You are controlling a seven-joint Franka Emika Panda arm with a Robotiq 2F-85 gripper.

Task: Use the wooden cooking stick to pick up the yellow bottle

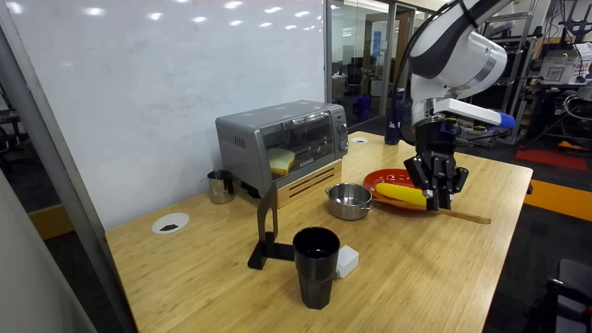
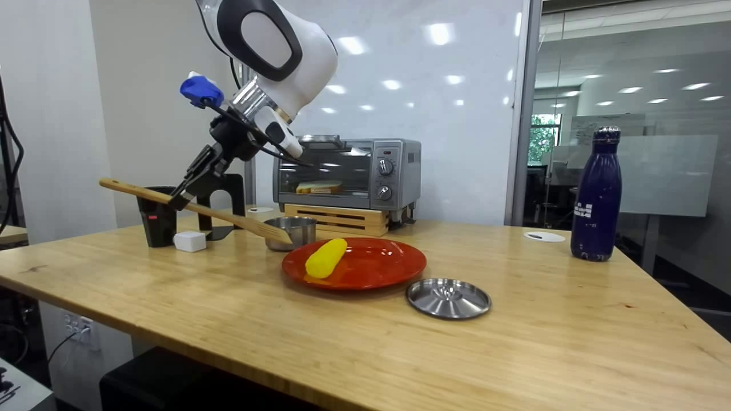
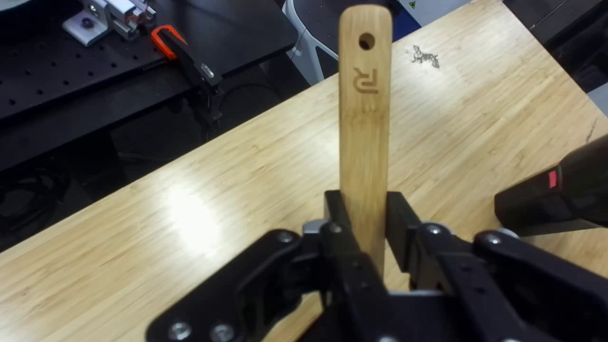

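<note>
The wooden cooking stick [image 3: 365,142] is light brown, its handle holed

In an exterior view, the table [image 2: 457,365] lies free across lower centre, with the oven [image 2: 349,171], pot [image 2: 304,232], plate [image 2: 382,264] and lid [image 2: 448,299] around mid-frame in the way.

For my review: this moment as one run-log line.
gripper: closed on wooden cooking stick | yellow bottle: on red plate, untouched | pickup: not yet done
</note>
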